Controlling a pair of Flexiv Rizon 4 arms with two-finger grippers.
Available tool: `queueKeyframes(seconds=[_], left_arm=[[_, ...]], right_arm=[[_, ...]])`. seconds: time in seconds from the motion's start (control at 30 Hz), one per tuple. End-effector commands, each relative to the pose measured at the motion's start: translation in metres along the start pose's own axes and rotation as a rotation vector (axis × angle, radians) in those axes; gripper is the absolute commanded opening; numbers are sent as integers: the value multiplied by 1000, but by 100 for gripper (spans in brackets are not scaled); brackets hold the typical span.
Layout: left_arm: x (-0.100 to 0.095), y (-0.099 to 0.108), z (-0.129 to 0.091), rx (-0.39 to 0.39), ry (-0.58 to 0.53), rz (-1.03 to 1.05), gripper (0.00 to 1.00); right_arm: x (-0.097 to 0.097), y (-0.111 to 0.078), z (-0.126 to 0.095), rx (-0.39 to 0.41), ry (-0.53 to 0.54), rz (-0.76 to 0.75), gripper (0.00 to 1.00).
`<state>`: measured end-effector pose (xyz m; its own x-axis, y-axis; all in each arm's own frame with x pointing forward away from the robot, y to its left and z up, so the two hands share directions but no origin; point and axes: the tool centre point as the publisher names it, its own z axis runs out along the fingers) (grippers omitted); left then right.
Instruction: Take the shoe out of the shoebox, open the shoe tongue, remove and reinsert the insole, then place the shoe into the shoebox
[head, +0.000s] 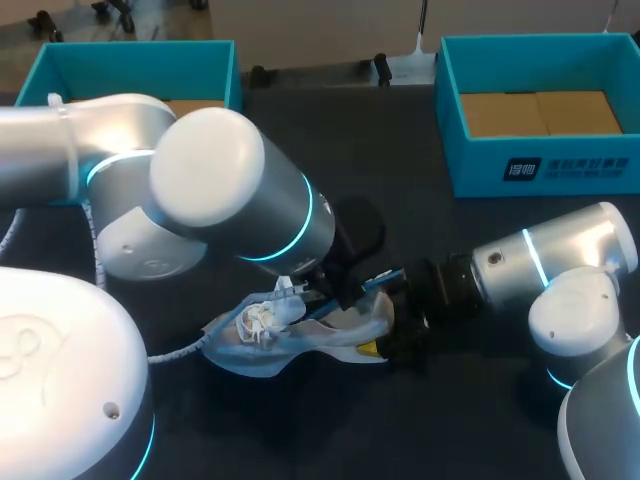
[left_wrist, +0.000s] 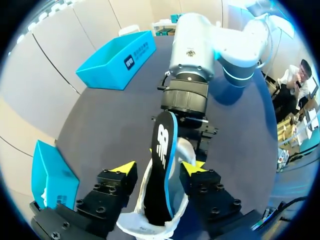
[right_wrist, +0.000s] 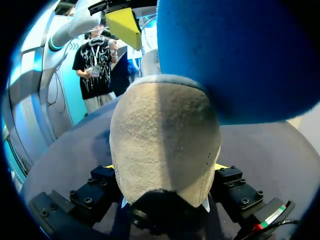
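A pale grey and white shoe (head: 300, 332) stands upright on the black table. Its black insole with a blue edge (left_wrist: 162, 160) sticks up out of the shoe's mouth. My left gripper (left_wrist: 159, 167) stands open over the shoe, one yellow tip on each side of the insole and clear of it. In the head view the left gripper (head: 325, 285) hangs just above the shoe's collar. My right gripper (right_wrist: 165, 170) comes in from the heel end and is shut on the beige heel (right_wrist: 165, 145). The insole's blue underside (right_wrist: 240, 55) looms ahead of it.
A teal shoebox (head: 540, 165) stands at the back right and another teal box (head: 130, 55) at the back left. My bulky left arm (head: 210, 190) covers the table's left half. Bare black table lies in front of the shoe.
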<state>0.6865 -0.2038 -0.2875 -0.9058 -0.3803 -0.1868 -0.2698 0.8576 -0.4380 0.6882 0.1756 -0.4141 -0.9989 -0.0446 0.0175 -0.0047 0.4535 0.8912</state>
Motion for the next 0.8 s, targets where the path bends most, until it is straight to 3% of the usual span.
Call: queueKeyframes(seconds=[0.03, 0.2, 0.67, 0.73, 0.8], left_arm=[[-1, -3, 6, -1, 7, -6, 50], [-8, -3, 2, 11, 14, -17, 47], [-9, -6, 37, -56, 29, -16, 40], [-10, -6, 37, -58, 29, -19, 25], [-11, -4, 35, -57, 26, -20, 0]], right_arm=[[1, 2, 1, 7, -1, 1, 0], [1, 2, 1, 7, -1, 1, 0], [1, 2, 1, 7, -1, 1, 0], [1, 2, 1, 7, -1, 1, 0], [1, 2, 1, 7, -1, 1, 0]])
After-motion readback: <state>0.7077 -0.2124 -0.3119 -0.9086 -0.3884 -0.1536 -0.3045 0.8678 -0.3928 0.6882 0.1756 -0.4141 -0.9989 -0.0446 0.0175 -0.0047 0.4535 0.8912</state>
